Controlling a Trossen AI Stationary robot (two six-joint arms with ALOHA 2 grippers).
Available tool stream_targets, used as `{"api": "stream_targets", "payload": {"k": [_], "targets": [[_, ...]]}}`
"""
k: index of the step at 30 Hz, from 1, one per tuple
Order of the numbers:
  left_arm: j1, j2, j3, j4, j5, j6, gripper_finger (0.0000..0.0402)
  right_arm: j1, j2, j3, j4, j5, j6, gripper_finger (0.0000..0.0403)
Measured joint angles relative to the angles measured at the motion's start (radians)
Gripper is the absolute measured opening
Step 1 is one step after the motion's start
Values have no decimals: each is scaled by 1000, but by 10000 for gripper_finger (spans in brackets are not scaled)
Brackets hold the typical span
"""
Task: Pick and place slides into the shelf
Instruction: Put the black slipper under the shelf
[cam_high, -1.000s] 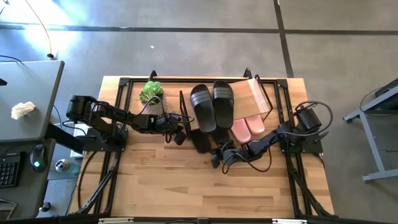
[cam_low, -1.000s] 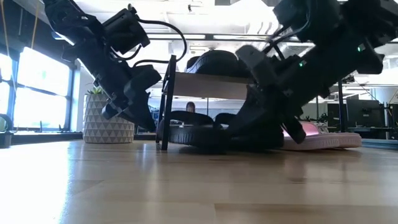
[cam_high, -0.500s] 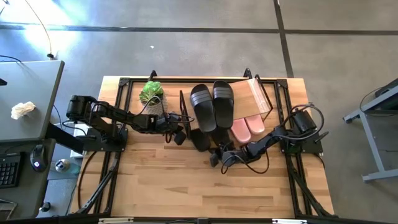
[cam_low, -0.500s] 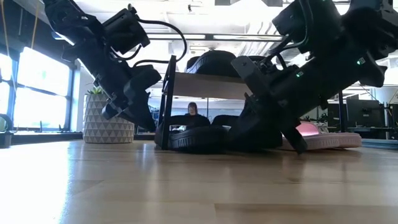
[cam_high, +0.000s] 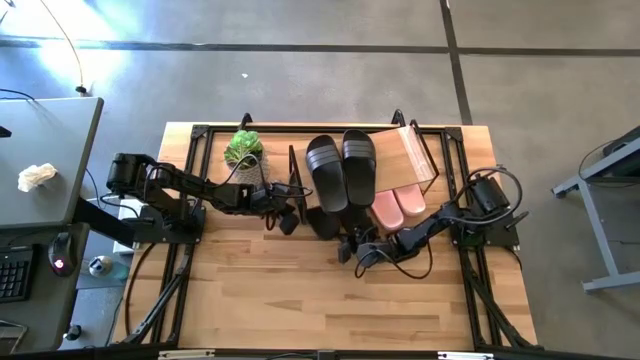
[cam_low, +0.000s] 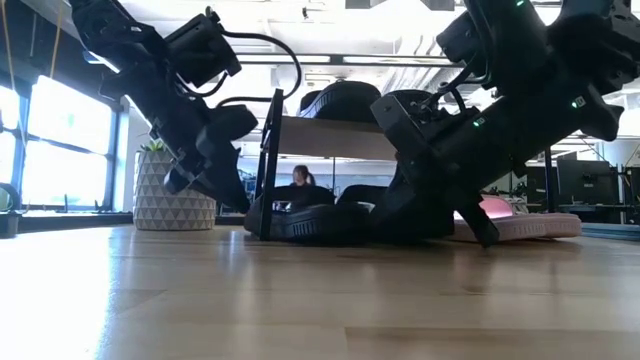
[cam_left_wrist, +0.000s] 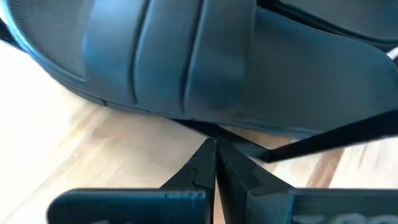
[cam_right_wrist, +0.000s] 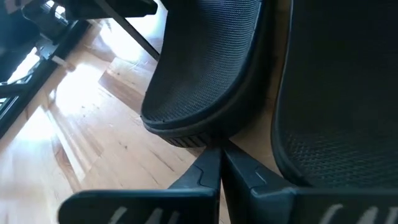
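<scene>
With both grippers' fingers (cam_right_wrist: 214, 163) clenched empty, the black ribbed rubber slide (cam_high: 322, 222) on the wooden worktop (cam_high: 300, 290) is being nudged under the black-framed wooden shelf (cam_high: 415, 152); contact should be kept low and square.

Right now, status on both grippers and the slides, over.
Left gripper shut, empty, at the lower black slide. Right gripper shut, nosing its heel. Black pair on shelf; pink pair underneath.

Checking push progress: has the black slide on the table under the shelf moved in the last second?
Yes. The black slide went farther in under the shelf, toward the plant side.
</scene>
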Motion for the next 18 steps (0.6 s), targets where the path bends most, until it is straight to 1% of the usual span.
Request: {"api": "stream_targets", "payload": {"k": [3, 6, 11, 14, 16, 18], "targets": [[0, 0, 0, 0, 25, -3, 0, 0, -1, 1, -3, -14, -7, 0], [0, 0, 0, 0, 47, -12, 0, 0, -1, 1, -6, -52, -38, 0], [-1, 0, 0, 0, 93, -15, 0, 0, -3, 0, 14, -164, -142, 0], [-1, -5, 0, -5, 116, -8, 0, 11, -26, -3, 12, -243, -192, 0], [-1, -8, 0, -13, 106, -8, 0, 19, -71, -4, -20, -269, -229, 0], [-1, -8, 0, -54, 60, -22, 0, 26, -126, -2, -80, -274, -263, 0]]}}
